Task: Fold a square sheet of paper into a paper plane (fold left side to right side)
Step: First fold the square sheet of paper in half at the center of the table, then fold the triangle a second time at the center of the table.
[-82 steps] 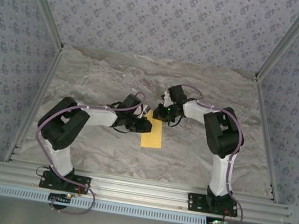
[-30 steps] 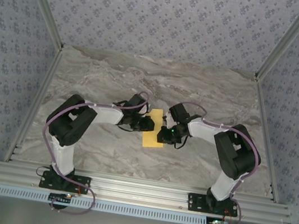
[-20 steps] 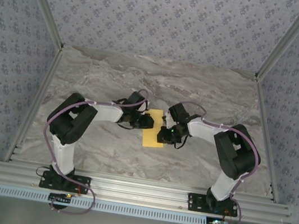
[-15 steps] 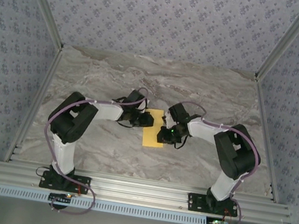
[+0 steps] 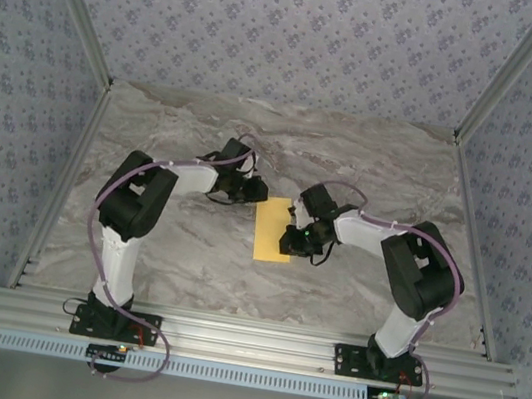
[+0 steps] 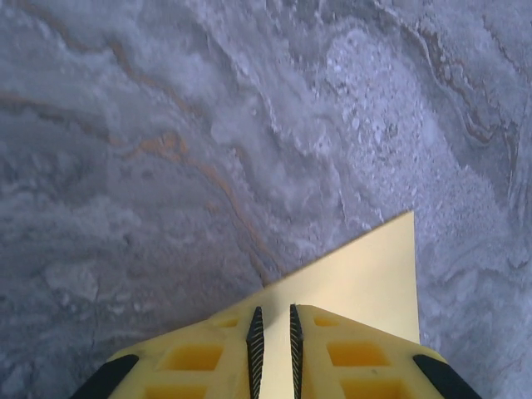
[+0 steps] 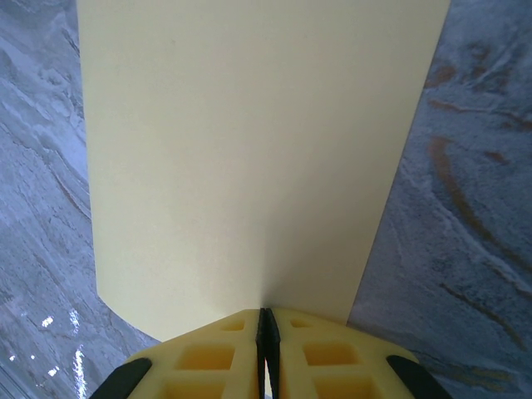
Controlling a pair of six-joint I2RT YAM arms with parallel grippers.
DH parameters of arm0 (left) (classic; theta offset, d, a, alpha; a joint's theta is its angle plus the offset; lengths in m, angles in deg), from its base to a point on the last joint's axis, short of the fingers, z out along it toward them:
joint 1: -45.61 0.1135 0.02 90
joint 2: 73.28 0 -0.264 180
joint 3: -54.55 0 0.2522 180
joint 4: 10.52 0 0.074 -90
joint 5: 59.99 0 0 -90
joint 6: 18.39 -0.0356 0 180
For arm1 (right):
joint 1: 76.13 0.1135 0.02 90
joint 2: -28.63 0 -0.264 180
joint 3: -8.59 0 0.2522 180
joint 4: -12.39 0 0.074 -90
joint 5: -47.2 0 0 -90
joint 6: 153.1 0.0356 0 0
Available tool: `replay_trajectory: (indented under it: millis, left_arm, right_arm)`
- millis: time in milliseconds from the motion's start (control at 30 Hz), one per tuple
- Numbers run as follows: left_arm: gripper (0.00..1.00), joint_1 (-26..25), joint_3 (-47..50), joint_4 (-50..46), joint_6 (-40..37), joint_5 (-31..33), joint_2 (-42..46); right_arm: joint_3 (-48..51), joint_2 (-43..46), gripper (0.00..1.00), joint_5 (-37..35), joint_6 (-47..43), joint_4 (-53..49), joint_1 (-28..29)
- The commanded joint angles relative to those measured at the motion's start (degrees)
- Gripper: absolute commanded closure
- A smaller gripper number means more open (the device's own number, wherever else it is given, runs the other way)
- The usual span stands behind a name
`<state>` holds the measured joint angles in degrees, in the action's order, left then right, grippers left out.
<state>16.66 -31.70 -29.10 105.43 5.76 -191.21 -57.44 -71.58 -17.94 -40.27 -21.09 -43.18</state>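
Note:
The square sheet of paper [image 5: 270,231] lies folded into a tall mustard-yellow rectangle in the middle of the table. My left gripper [image 5: 263,191] sits low over the far left corner of the paper [image 6: 366,274]. In the left wrist view the left gripper [image 6: 273,309] has a narrow gap between its pads, with nothing in it. My right gripper [image 5: 289,241] is at the sheet's right edge. In the right wrist view the right gripper [image 7: 266,312] has its pads almost together where the edge of the paper [image 7: 249,150] runs into them.
Grey marble tabletop [image 5: 175,135] stretches on all sides of the paper. Aluminium frame rails [image 5: 244,338] run along the near edge, and slanted posts [image 5: 65,188] and patterned walls line both sides.
My left gripper has slid away from me along the paper's left edge, from about mid-height to the far left corner. The right gripper and the paper have stayed in place over the last second.

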Motion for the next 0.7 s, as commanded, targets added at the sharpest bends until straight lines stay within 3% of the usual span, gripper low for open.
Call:
replay_trajectory:
  millis: [0, 133, 300, 467, 667]
  left_arm:
    - [0.81, 2.01, -3.36, -1.09, -2.21, 5.61, -3.59]
    - [0.81, 2.66, -4.36, -1.86, -2.67, 5.33, -3.37]
    - [0.75, 2.87, -3.27, -2.96, -4.40, 4.91, 3.82]
    - [0.70, 3.07, 1.92, -3.37, -4.66, 4.11, 14.42]
    - [0.69, -0.99, 10.47, 0.99, -0.59, -0.19, 20.60]
  right_arm:
    - [3.48, -2.33, 0.88, -6.83, -0.95, -6.28, 0.03]
    - [4.69, -0.58, 0.87, -3.19, -0.08, -1.73, 0.10]
    - [5.10, 3.48, 0.84, 3.87, 2.80, 8.12, 0.19]
    - [4.54, 9.47, 0.62, 2.68, 2.94, 10.23, -0.87]
    - [6.26, 14.36, 0.51, -1.58, 2.87, 8.70, -4.94]
